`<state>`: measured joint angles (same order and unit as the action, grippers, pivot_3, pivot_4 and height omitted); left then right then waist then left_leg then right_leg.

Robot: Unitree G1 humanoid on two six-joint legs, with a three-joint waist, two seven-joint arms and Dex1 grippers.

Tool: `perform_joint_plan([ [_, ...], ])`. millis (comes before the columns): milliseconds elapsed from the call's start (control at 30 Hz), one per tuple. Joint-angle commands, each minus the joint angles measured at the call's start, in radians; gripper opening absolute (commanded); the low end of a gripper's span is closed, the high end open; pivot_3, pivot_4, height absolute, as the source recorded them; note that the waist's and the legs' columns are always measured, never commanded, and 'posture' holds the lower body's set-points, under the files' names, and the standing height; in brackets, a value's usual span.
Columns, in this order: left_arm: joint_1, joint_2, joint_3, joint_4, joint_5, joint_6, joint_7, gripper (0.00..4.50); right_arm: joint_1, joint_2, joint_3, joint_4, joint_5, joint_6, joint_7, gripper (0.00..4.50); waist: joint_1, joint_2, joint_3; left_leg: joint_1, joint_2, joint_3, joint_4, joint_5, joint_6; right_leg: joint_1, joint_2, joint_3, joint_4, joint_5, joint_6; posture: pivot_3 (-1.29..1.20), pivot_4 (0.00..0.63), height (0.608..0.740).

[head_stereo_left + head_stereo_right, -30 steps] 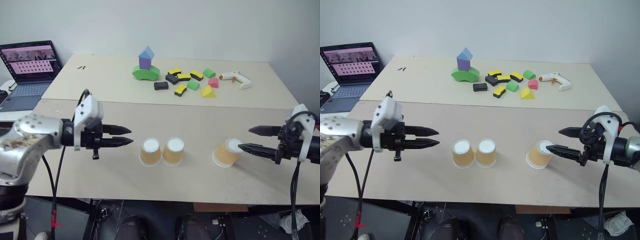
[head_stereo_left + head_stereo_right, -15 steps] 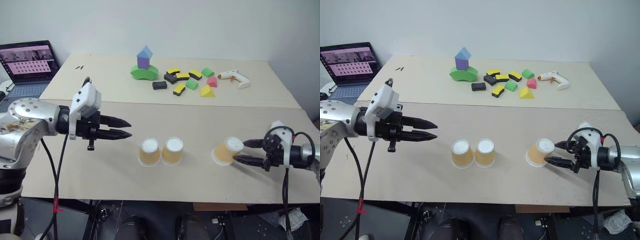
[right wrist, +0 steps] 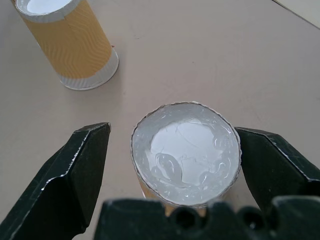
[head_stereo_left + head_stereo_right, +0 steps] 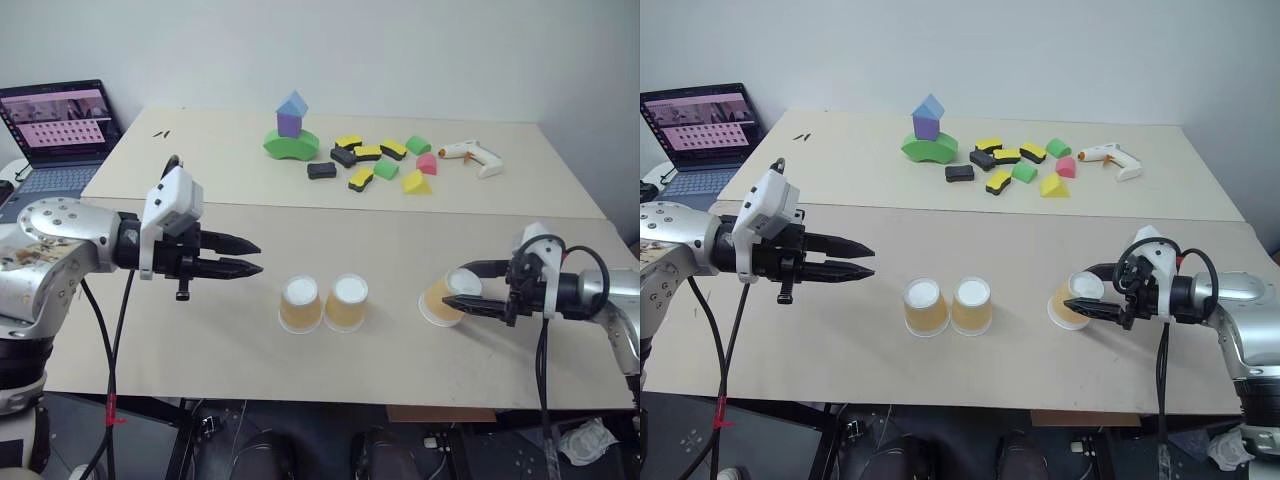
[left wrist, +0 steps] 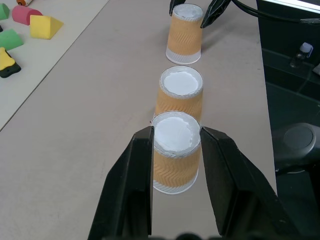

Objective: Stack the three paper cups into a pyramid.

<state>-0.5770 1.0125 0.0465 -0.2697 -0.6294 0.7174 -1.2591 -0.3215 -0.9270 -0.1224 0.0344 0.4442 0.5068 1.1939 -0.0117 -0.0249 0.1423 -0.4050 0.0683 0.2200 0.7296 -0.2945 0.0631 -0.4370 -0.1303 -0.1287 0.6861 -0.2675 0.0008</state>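
Three paper cups stand base-up on the near table [image 4: 200, 340]. Two of them, the left cup [image 4: 300, 305] and the middle cup [image 4: 346, 302], touch side by side at the centre. The third cup [image 4: 436, 304] is apart to the right. My right gripper [image 4: 455, 285] is open with a finger on either side of that cup's white base [image 3: 186, 150], a small gap on one side only. My left gripper [image 4: 262, 257] hovers left of the pair with its fingers drawn close and nothing in them. It points along the row of cups [image 5: 175, 150].
Across the seam, the far table holds a blue-purple-green block tower [image 4: 291, 130], scattered foam blocks [image 4: 380, 165] and a white glue gun [image 4: 470, 155]. An open laptop [image 4: 55, 135] sits at the far left. The table's front edge runs just below the cups.
My right gripper has moved left and slightly down, from beside the third cup to straddling its base. The left gripper has moved slightly back, and the third cup has been nudged slightly left and back; the other two cups have held still. The camera held still.
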Motion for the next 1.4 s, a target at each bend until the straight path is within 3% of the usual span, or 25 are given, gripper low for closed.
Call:
perform_joint_plan([
  [33, -0.009, -0.001, 0.015, -0.021, -0.002, -0.023, 0.001, 1.52, -0.013, -0.002, -0.006, -0.012, -0.001, 0.003, -0.011, 4.50, 0.000, 0.000, 0.000, 0.000, 0.000, 0.000, 0.000, 0.000, 0.000, 0.000, 0.000, 0.000, 0.000, 0.000, 0.000, 0.00, 0.150, 0.703],
  [100, -0.010, -0.002, 0.015, -0.021, -0.001, -0.024, 0.000, 1.52, -0.013, -0.001, -0.003, -0.006, -0.009, -0.001, -0.017, 4.50, 0.000, 0.000, 0.000, 0.000, 0.000, 0.000, 0.000, 0.000, 0.000, 0.000, 0.000, 0.000, 0.000, 0.000, 0.000, 0.00, 0.150, 0.703],
  [133, -0.013, -0.003, 0.014, -0.021, -0.001, -0.024, 0.001, 1.48, -0.014, 0.000, -0.002, -0.001, -0.011, -0.006, -0.020, 3.97, -0.001, 0.000, 0.000, 0.000, 0.000, 0.000, 0.000, 0.000, 0.000, 0.000, 0.000, 0.000, 0.000, 0.000, 0.000, 0.00, 0.150, 0.703],
  [167, -0.015, -0.004, 0.013, -0.020, 0.000, -0.023, 0.001, 1.48, -0.014, 0.001, -0.002, 0.004, -0.014, -0.010, -0.022, 3.83, -0.001, 0.000, 0.000, 0.000, 0.000, 0.000, 0.000, 0.000, 0.000, 0.000, 0.000, 0.000, 0.000, 0.000, 0.000, 0.00, 0.150, 0.703],
  [267, -0.017, -0.006, 0.011, -0.019, 0.001, -0.023, 0.001, 1.48, -0.016, 0.002, -0.002, 0.011, -0.015, -0.016, -0.024, 2.86, 0.000, 0.000, 0.000, 0.000, 0.000, 0.000, 0.000, 0.000, 0.000, 0.000, 0.000, 0.000, 0.000, 0.000, 0.000, 0.00, 0.150, 0.703],
  [467, -0.023, -0.012, 0.005, -0.012, 0.009, -0.027, 0.001, 1.48, -0.048, 0.013, -0.011, -0.011, 0.008, 0.001, -0.035, 2.84, -0.001, 0.000, 0.000, 0.000, 0.000, 0.000, 0.000, 0.000, 0.000, 0.000, 0.000, 0.000, 0.000, 0.000, 0.000, 0.00, 0.150, 0.703],
  [667, -0.033, -0.018, -0.011, -0.001, 0.021, -0.036, -0.005, 1.48, -0.238, -0.042, -0.021, -0.162, 0.126, 0.140, 0.006, 2.84, -0.006, 0.003, 0.002, 0.000, 0.000, 0.002, 0.000, 0.000, 0.000, -0.002, 0.000, 0.003, 0.002, 0.000, 0.000, 0.00, 0.150, 0.703],
  [933, -0.038, -0.040, -0.031, 0.004, 0.033, -0.048, -0.005, 1.48, -0.494, -0.093, 0.074, -0.210, 0.219, 0.292, 0.114, 2.84, 0.001, 0.003, 0.002, -0.001, 0.000, 0.001, 0.000, 0.000, 0.000, -0.002, 0.000, 0.001, 0.001, 0.000, -0.001, 0.00, 0.150, 0.703],
  [1067, -0.046, -0.045, -0.040, 0.015, 0.040, -0.054, -0.016, 1.48, -0.623, -0.055, 0.157, -0.217, 0.253, 0.364, 0.160, 2.84, -0.002, 0.003, 0.002, -0.002, 0.000, 0.001, 0.001, 0.000, 0.000, -0.004, 0.000, 0.001, 0.003, 0.000, -0.001, 0.00, 0.150, 0.703],
  [1200, -0.051, -0.052, -0.049, 0.023, 0.047, -0.062, -0.022, 1.48, -0.770, 0.053, 0.264, -0.197, 0.242, 0.402, 0.179, 2.84, -0.010, 0.003, 0.002, -0.002, 0.000, 0.002, 0.000, 0.000, 0.000, -0.004, 0.000, 0.002, 0.003, 0.000, -0.001, 0.00, 0.150, 0.703],
  [1400, -0.049, -0.057, -0.051, 0.018, 0.046, -0.057, -0.021, 1.48, -0.820, 0.144, 0.333, -0.166, 0.212, 0.388, 0.192, 2.84, 0.001, 0.003, 0.002, -0.004, -0.001, 0.002, 0.001, 0.000, 0.000, -0.005, 0.000, 0.000, 0.003, 0.000, -0.001, 0.00, 0.150, 0.703],
])
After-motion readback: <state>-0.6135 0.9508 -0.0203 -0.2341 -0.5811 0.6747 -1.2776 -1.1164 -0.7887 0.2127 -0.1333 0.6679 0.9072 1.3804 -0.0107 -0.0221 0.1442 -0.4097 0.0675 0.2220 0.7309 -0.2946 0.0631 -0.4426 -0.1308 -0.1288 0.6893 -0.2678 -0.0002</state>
